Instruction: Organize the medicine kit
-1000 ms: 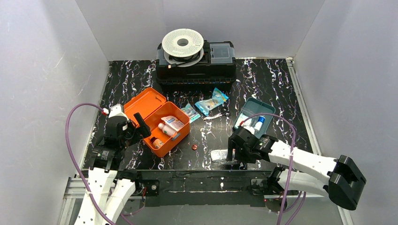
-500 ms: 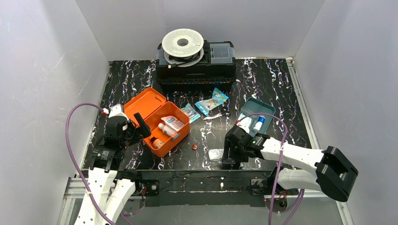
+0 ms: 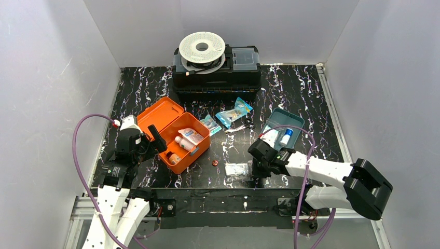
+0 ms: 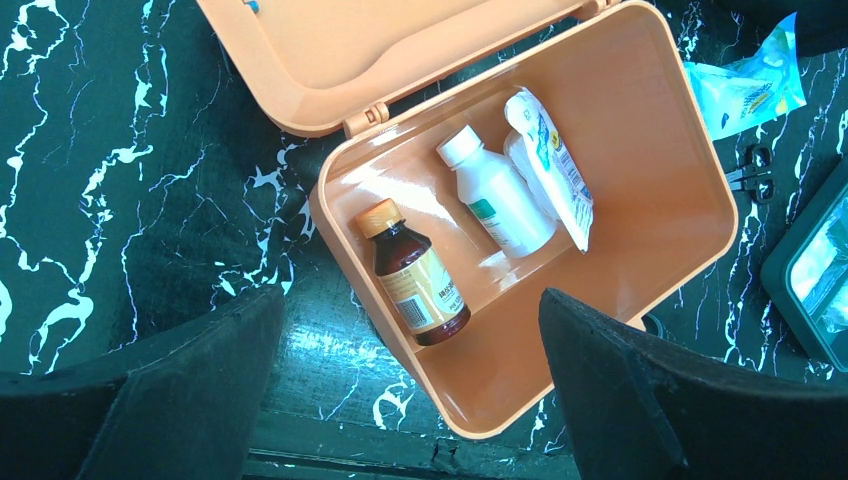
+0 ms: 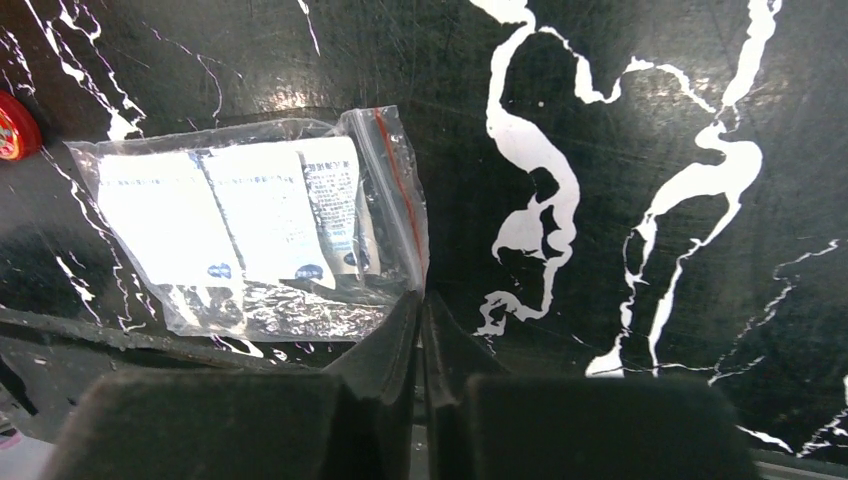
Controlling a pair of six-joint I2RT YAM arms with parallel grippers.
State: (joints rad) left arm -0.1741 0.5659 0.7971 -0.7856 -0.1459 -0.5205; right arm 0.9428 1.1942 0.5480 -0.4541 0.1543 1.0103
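While your left gripper (image 4: pixel 410 395) hovers spread over the open medicine kit (image 4: pixel 655 120), your right gripper (image 5: pixel 421 300) pinches the sachet bag (image 5: pixel 240 220) by the table's near edge.

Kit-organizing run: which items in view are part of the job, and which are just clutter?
Job:
- medicine kit, open, holding amber bottle, white bottle, sachet pack
- zip bag of sachets
- teal tray
- blue packets
- scissors

Lying about:
- black toolbox
- white spool on it
- probably the small red disc
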